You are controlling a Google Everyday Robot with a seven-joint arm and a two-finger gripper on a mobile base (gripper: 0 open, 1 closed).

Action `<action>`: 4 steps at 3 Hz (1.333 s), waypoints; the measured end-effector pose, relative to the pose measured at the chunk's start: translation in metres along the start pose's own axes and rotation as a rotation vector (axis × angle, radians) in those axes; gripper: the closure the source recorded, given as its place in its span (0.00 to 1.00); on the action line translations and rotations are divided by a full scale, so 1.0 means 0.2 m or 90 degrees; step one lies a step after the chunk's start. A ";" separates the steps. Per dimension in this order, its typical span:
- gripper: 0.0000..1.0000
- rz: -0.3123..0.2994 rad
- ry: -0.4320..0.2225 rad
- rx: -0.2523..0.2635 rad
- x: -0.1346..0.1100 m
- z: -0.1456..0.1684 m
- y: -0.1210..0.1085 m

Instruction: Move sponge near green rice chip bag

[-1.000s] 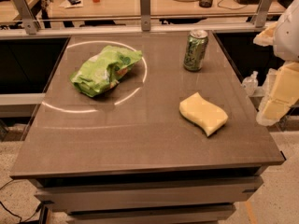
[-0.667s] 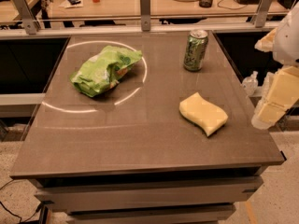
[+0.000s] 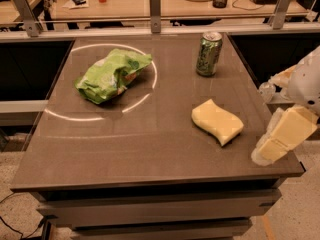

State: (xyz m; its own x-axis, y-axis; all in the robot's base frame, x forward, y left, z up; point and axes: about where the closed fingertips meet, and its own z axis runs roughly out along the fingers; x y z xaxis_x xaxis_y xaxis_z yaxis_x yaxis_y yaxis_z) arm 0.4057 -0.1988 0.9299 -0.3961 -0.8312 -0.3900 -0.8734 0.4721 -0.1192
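The sponge (image 3: 218,121) is a pale yellow foam block with wavy edges. It lies flat on the right part of the grey table (image 3: 150,149). The green rice chip bag (image 3: 112,74) lies crumpled at the back left, inside a thin ring of light. My gripper (image 3: 274,148) hangs at the table's right front edge, a little right of and below the sponge, and does not touch it. Its pale yellow blocky fingers point down and to the left.
A slim green drink can (image 3: 208,53) stands upright at the back right, behind the sponge. A second table with a rail, a cup and clutter runs along the back (image 3: 150,4). The floor drops away past the table's front and right edges.
My gripper has moved left and down, closer to the table's right front edge and to the sponge. The sponge, the bag and the can have not moved.
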 end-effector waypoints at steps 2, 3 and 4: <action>0.00 -0.043 -0.057 0.070 -0.06 0.23 -0.03; 0.00 0.001 -0.050 0.093 -0.06 0.33 -0.12; 0.00 0.097 -0.036 0.092 -0.06 0.40 -0.20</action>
State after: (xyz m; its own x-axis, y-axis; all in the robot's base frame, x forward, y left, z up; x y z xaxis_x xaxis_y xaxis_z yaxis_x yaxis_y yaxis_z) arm 0.4677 -0.1842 0.8668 -0.5001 -0.7313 -0.4638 -0.7535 0.6314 -0.1830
